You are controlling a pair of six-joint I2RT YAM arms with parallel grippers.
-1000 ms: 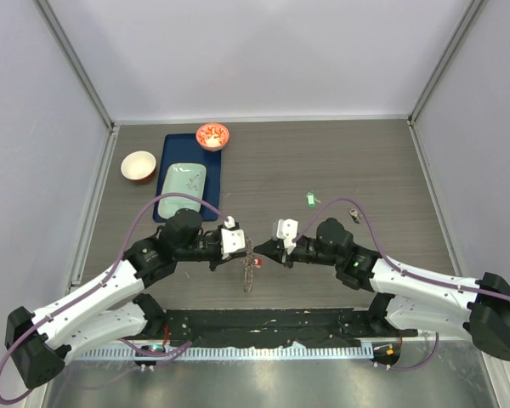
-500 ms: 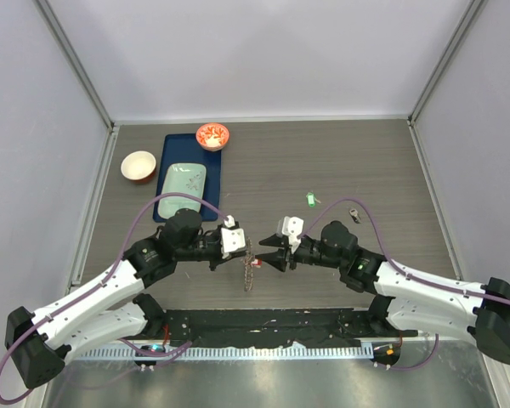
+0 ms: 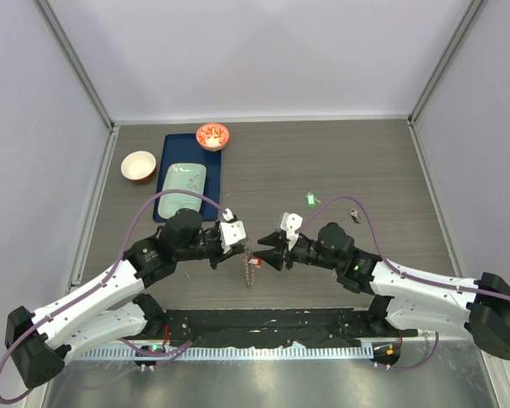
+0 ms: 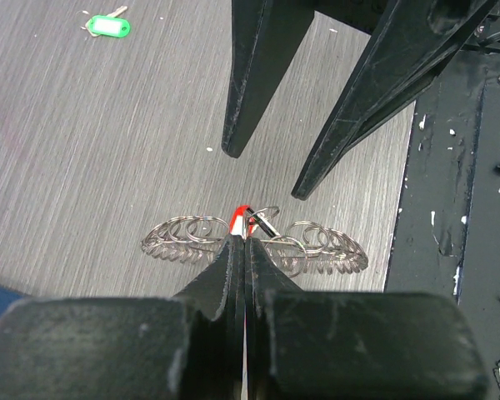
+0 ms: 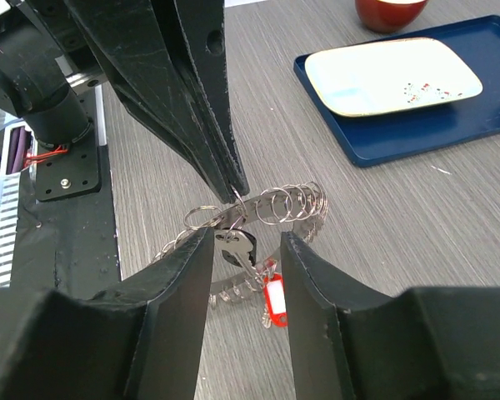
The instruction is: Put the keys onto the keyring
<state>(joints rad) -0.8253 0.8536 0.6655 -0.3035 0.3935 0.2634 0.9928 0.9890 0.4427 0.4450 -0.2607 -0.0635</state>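
- The left hand (image 4: 243,247) is clenching on the keyring (image 4: 321,243). Its 2 fingers are pressing together on the upper edge of the ring.
- The keyring is hanging edge-up under this hand, near the middle of the counter (image 3: 365,161). I cannot tell if its lower part is touching the counter.
- The right hand (image 5: 244,237) is released. Its fingers (image 5: 179,283) are standing apart just beside the ring and are grasping nothing.
- 1 dark key (image 5: 237,247) is hanging from the ring between these fingers, and the red key (image 5: 274,297) is sitting just below it, against the ring.
- The green key (image 3: 309,199) is lying on the counter, well apart from the ring. A second dark key (image 3: 354,214) is lying near it, to its right.
- A blue tray (image 3: 172,149) is carrying a pale plate (image 3: 184,182) at the far left. A red bowl (image 3: 212,134) is sitting at its far end and a brown bowl (image 3: 138,166) beside it.
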